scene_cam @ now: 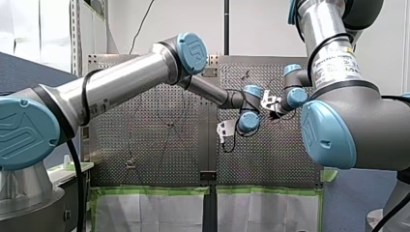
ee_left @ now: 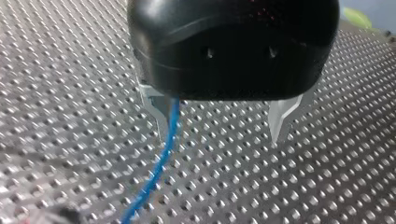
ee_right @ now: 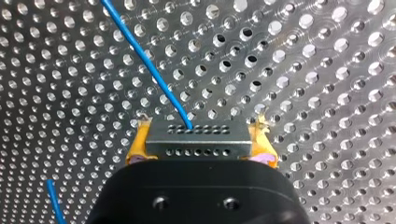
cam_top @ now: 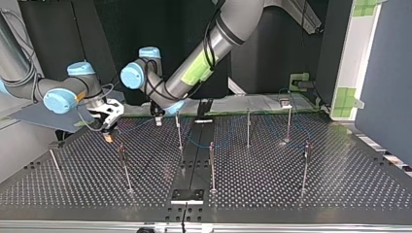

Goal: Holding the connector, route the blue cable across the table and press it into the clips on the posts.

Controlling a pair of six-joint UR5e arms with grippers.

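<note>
Right wrist view: my right gripper (ee_right: 200, 142) clamps the grey connector (ee_right: 198, 133) between its yellow pads (ee_right: 139, 142). The blue cable (ee_right: 149, 70) leaves the connector's face and runs away over the perforated table (ee_right: 327, 70).

Left wrist view: my left gripper (ee_left: 219, 128) hangs low over the table with its metal fingers (ee_left: 159, 112) spread apart. The cable passes between them, close against one finger, and is not pinched.

Top view: both grippers work near the far edge at the view's left. The posts (cam_top: 248, 128) stand well apart across the table. Their clips are too small to make out.

The step in hand appears to be guiding the cable toward a post. To do it well:
- The right gripper should hold the connector firmly, so that the cable stays taut without pulling at its root.
- The left gripper should centre the cable between its fingers before closing.
- The cable should then be brought level with a clip and pressed straight in, with the fingers clear of the post.
</note>
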